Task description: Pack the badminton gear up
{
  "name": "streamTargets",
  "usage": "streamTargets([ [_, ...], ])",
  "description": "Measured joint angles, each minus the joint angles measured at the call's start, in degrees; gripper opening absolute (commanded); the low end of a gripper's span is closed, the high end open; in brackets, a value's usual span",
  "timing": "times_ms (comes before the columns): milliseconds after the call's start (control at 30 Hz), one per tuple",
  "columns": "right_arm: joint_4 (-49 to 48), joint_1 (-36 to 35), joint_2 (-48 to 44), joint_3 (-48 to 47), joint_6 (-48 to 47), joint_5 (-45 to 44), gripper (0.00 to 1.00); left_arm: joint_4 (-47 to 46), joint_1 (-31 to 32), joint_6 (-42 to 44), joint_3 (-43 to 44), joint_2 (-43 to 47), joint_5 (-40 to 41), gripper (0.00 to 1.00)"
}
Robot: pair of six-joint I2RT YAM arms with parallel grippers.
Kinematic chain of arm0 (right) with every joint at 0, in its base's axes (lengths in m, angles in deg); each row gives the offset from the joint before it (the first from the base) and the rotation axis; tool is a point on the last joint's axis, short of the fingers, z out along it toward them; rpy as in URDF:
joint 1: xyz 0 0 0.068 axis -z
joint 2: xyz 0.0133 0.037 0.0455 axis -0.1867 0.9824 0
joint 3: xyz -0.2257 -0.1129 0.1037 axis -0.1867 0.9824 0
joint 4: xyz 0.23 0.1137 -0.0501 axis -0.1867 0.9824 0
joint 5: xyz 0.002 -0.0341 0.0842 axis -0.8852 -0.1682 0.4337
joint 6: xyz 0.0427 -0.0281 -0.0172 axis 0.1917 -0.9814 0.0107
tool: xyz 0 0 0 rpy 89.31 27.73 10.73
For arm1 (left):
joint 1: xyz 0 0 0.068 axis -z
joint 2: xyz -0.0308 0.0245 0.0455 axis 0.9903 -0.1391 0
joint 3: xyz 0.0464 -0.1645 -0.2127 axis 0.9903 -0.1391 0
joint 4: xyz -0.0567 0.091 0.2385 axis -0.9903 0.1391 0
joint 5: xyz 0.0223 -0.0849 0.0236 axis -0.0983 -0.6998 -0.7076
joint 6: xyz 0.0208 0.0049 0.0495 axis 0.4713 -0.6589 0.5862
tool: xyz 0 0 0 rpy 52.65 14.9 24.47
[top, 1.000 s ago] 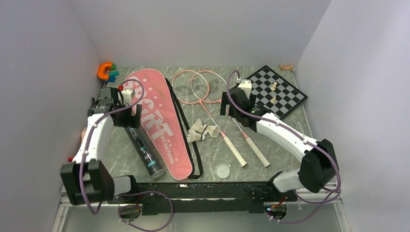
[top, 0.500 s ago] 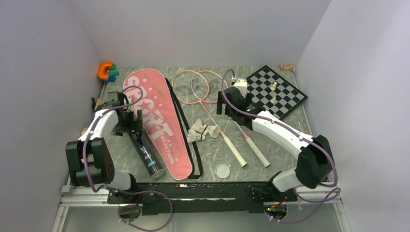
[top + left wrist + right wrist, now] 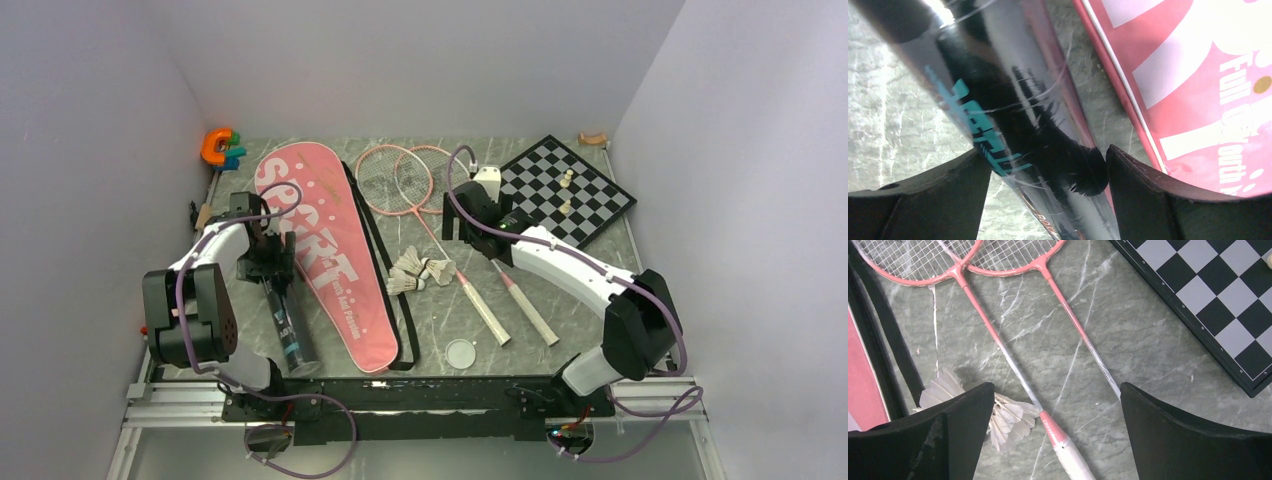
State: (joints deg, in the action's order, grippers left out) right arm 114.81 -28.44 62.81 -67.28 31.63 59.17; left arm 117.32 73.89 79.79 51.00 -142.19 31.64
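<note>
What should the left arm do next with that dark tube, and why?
Probably squeeze the left end effector fully onto the dark tube: its fingers sit either side of it, beside the pink bag, though a firm grip isn't clear yet.

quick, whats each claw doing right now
left claw: closing on the dark tube
right claw: open, holding nothing

A black-and-white chessboard (image 3: 590, 205) carries pale pieces (image 3: 567, 180). Well to its left sits an orange C-shaped toy (image 3: 214, 146); just behind it, a small tan object (image 3: 593, 138).
</note>
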Motion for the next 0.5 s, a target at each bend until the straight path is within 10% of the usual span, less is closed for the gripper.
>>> streamTargets([
  [167, 0.2, -0.5, 1.0, -0.6, 0.4, 0.1, 1.00, -0.2, -0.1, 3.5, 0.0, 2.0, -1.5, 0.53],
  [500, 0.9, -2.4, 1.9, -1.7, 1.1, 0.2, 1.00, 2.2, 0.0, 10.2, 2.1, 6.2, -6.2, 0.40],
])
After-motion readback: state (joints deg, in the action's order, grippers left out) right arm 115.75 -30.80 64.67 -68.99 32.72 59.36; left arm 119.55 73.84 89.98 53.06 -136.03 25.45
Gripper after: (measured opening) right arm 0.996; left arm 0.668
